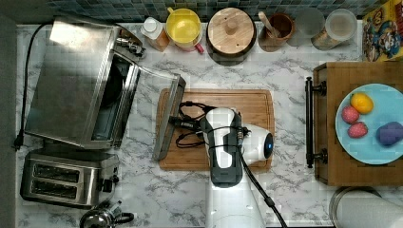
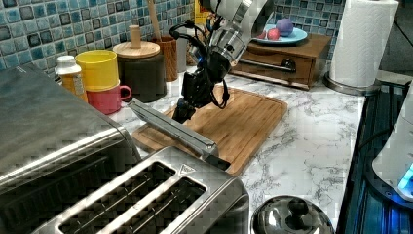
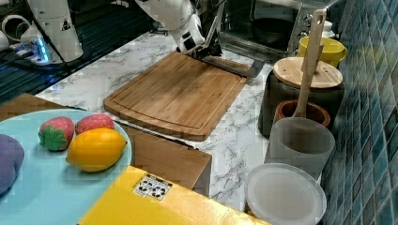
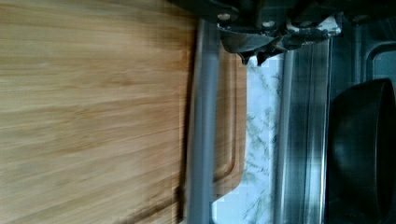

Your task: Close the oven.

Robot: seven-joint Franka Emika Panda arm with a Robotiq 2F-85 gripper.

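The oven (image 1: 71, 85) is a big steel box at the top view's left, and its glass door (image 1: 152, 90) hangs partly open, tilted out over the counter. The door's bar handle (image 1: 168, 118) juts over the edge of the wooden cutting board (image 1: 228, 128). My gripper (image 1: 175, 121) is right at that handle, on the board side. In the left view the gripper (image 2: 181, 113) touches the raised door edge (image 2: 170, 126) from behind. The wrist view has the handle (image 4: 203, 130) beside my shut fingertips (image 4: 245, 52), and a dark pan (image 4: 359, 149) inside the oven.
A two-slot toaster (image 1: 66, 178) and a kettle lid (image 1: 100, 217) stand beside the oven. Mugs (image 1: 183, 26), a wood-lidded canister (image 1: 231, 31) and jars line the tiled wall. A wooden drawer box (image 1: 332, 142) carries a blue plate (image 1: 380, 107) of toy fruit.
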